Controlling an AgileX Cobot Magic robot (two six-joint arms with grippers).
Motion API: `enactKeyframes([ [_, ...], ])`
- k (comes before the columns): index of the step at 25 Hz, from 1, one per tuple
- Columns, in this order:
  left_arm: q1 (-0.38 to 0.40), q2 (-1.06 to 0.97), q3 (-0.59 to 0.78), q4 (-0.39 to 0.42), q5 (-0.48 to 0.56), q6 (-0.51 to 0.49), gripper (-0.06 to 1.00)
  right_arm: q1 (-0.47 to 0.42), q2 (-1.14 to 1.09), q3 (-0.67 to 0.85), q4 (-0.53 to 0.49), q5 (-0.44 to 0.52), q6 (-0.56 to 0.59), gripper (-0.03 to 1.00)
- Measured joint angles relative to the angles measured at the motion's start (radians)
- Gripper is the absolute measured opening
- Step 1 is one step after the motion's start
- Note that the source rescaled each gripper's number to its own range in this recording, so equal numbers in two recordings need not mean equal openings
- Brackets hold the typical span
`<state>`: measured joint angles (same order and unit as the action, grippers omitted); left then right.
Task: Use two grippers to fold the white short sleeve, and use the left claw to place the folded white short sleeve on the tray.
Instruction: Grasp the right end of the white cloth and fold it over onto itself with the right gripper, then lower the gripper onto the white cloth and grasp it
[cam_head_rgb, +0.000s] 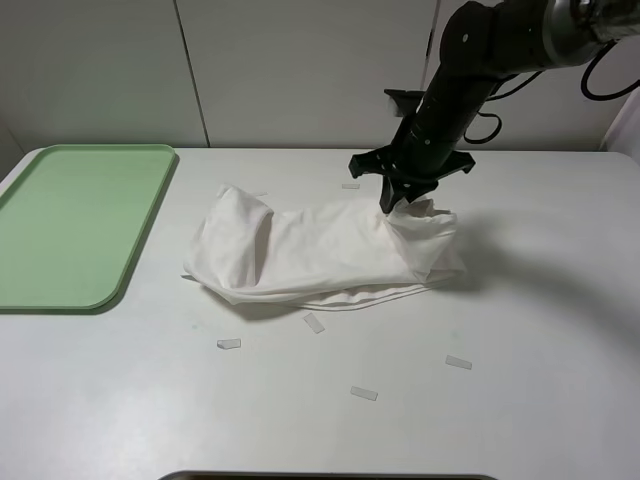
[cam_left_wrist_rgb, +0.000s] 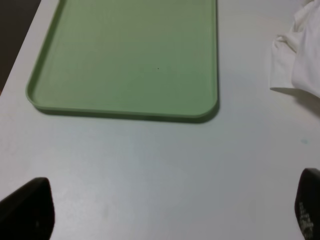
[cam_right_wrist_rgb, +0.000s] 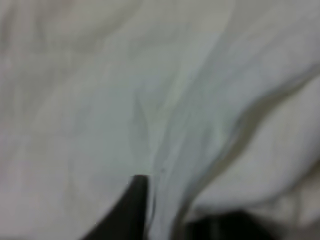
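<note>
Cloth takes up the middle of the white table (cam_head_rgb: 530, 400): a large, soft white cotton T-shirt (cam_head_rgb: 320, 255), roughly folded into a rumpled, long bundle lying flat. Off to its left, apart from it, sits the flat light green rectangular plastic tray (cam_head_rgb: 70, 225) with rounded corners and a low rim. The shirt is on the table beside the tray, not on it.

The black right gripper (cam_head_rgb: 392, 203) reaches down from above onto the right end of the shirt, where the fabric bunches up into a small peak. Its jaws are pinching a fold of that cloth. The right wrist view is filled with blurred white fabric pressed against a dark fingertip (cam_right_wrist_rgb: 135, 205).

The black left gripper (cam_left_wrist_rgb: 167, 212) hangs over bare table near the tray's short edge, its jaws spread wide apart and holding nothing.

A few small pale tape strips (cam_head_rgb: 229, 343) lie scattered on the table in front of the shirt.
</note>
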<state>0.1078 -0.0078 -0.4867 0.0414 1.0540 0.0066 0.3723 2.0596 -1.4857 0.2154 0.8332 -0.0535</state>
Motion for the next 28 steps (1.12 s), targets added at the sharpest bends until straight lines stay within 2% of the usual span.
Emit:
enactKeyframes([
  [2,0.000,0.000,0.000,0.000,0.000,0.000,0.96,0.000,0.002,0.000,-0.014,-0.016,-0.022,0.33],
  [4,0.000,0.000,0.000,0.002,0.000,0.000,0.96,0.003,0.002,0.000,-0.017,-0.021,-0.049,0.67],
  [5,0.000,0.000,0.000,0.003,0.000,0.000,0.96,0.008,0.002,0.000,-0.003,-0.019,-0.070,0.80],
  [6,0.000,0.000,0.000,0.003,0.000,0.000,0.96,0.015,0.002,0.000,0.026,-0.012,-0.096,0.89],
  [7,0.000,0.000,0.000,0.003,0.000,0.000,0.96,0.021,0.002,0.000,0.062,0.000,-0.136,0.94],
  [8,0.000,0.000,0.000,0.003,0.000,0.000,0.96,0.026,0.001,0.000,0.113,0.011,-0.183,0.96],
  [9,0.000,0.000,0.000,0.003,0.000,0.000,0.96,0.026,0.001,0.000,0.113,0.011,-0.183,0.96],
  [10,0.000,0.000,0.000,0.003,0.000,0.000,0.96,0.029,-0.001,0.000,0.149,0.020,-0.245,0.98],
  [13,0.000,0.000,0.000,0.003,0.000,0.000,0.96,0.030,-0.024,0.000,0.321,0.117,-0.592,0.96],
  [16,0.000,0.000,0.000,0.003,0.000,0.000,0.96,0.039,-0.042,0.000,0.408,0.194,-0.815,0.91],
  [17,0.000,0.000,0.000,0.003,0.000,0.000,0.96,0.039,-0.046,0.000,0.409,0.196,-0.836,0.91],
  [20,0.000,0.000,0.000,0.004,0.000,0.000,0.96,0.036,-0.049,-0.001,0.389,0.184,-0.842,0.91],
  [23,0.000,0.000,0.000,0.004,0.000,0.000,0.96,0.026,-0.049,-0.001,0.251,0.137,-0.761,0.91],
  [24,0.000,0.000,0.000,0.004,0.000,0.000,0.96,0.015,-0.049,-0.001,0.133,0.103,-0.659,0.90],
  [28,0.000,0.000,0.000,0.004,-0.001,0.000,0.96,-0.018,-0.052,-0.001,-0.111,0.021,-0.382,0.90],
])
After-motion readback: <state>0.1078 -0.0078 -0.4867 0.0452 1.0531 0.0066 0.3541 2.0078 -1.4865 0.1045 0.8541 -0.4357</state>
